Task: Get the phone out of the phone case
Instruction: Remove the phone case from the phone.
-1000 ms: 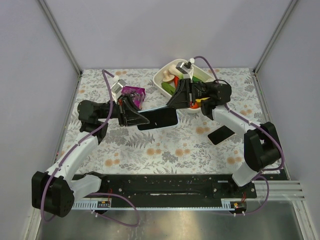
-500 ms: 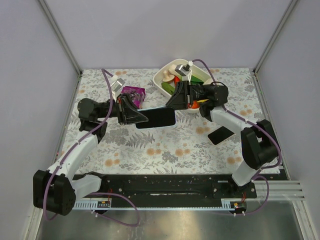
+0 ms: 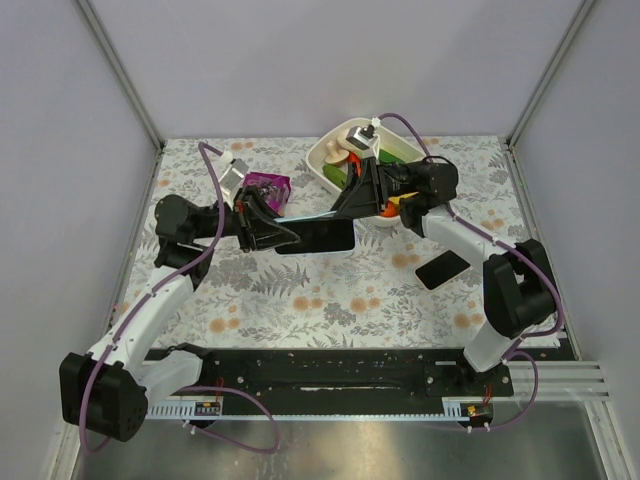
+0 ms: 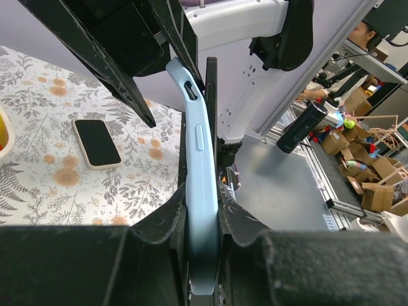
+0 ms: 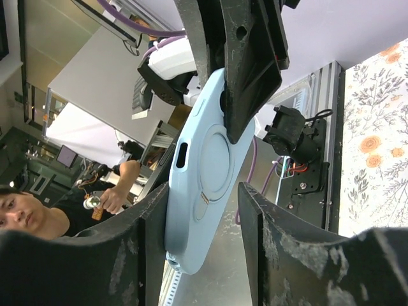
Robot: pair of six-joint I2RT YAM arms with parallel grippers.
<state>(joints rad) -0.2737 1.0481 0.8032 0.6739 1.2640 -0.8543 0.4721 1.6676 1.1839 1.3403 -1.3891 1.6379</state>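
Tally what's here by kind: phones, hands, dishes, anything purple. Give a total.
Phones: 2 (cased phone, loose phone)
Hands: 2 (left hand, right hand)
White dish: 1
Purple item: 1
Total: 6

White-and-black left arm [image 3: 150,310] and right arm [image 3: 455,232] on black base rail [image 3: 330,378]
White link shells, black joint housings, looping purple cables [image 3: 221,200], coarse matte-black left gripper [image 4: 203,220] and right gripper [image 5: 203,197].

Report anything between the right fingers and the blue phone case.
Nothing visible does: the light blue rubbery phone case sits between the open fingers of the right gripper, its far end clamped in the left gripper.
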